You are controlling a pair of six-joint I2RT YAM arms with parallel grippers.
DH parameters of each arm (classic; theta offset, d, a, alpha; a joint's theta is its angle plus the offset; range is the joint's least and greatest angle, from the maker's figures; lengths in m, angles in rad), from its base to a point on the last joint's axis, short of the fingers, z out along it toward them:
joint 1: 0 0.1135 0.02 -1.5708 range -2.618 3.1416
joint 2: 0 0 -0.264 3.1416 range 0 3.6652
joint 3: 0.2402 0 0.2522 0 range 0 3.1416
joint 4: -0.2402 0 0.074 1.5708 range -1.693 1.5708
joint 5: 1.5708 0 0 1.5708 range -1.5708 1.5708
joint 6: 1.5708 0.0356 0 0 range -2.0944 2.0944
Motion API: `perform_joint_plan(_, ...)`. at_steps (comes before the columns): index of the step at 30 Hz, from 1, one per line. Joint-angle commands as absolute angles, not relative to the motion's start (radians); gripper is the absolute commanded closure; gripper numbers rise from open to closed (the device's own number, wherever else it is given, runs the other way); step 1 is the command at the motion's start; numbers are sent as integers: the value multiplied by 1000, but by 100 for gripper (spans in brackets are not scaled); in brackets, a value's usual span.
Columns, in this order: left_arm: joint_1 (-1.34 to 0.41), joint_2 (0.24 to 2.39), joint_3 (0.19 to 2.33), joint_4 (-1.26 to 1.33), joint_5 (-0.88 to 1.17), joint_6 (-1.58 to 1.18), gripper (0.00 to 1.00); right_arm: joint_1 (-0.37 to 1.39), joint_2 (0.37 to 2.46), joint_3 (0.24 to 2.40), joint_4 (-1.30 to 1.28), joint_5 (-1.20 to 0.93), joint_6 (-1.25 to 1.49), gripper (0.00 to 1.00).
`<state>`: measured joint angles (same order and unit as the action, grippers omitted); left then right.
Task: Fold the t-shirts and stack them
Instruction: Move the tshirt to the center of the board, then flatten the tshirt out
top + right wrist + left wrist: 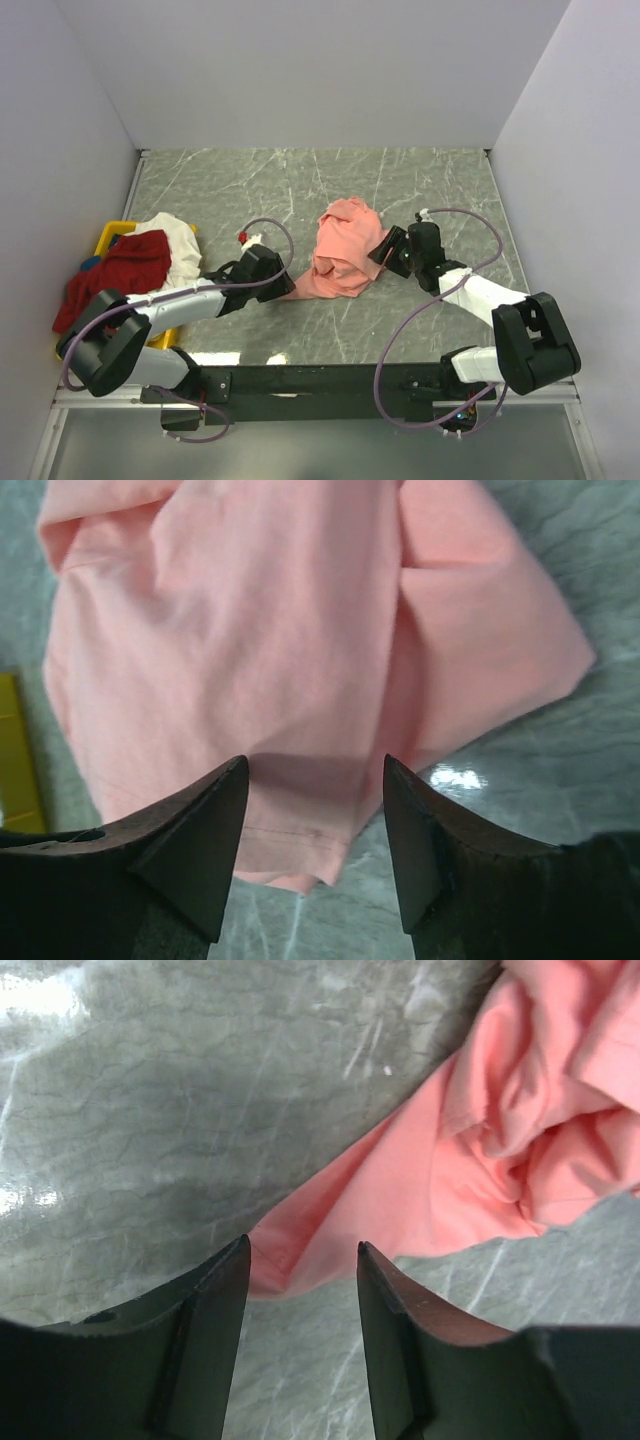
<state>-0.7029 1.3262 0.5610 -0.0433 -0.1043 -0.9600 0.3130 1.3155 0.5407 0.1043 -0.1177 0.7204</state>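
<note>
Your salmon-pink shirt [345, 255] is bunched up in a wrinkly heap on the marble table [300, 180]. One flat corner pokes in between the fingers of your left gripper [302, 1250], and the stitched hem sits between the fingers of your right gripper [315, 765]. Both pairs are spread apart, not pinching anything.
</note>
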Motion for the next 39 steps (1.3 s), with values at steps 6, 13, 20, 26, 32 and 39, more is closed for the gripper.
perform_joint_plan(6, -715, 1370, 563, 20, -143, -969, 54, 305, 1350, 529, 253, -232, 804, 52)
perform_joint_plan(13, -715, 1359, 597, -29, -178, -960, 99, 288, 1267, 552, 186, -226, 808, 91)
perform_joint_plan(20, -715, 1279, 693, -185, -284, -933, 99, 273, 1057, 686, -75, -108, 733, 100)
perform_joint_plan(26, -675, 1163, 829, -334, -385, -887, 99, 261, 917, 850, -279, -40, 677, 100)
perform_joint_plan(32, -565, 1005, 1001, -477, -408, -812, 100, 249, 815, 1028, -440, 56, 624, 100)
perform_joint_plan(39, -476, 907, 1232, -617, -439, -752, 100, 244, 769, 1273, -597, 168, 581, 100)
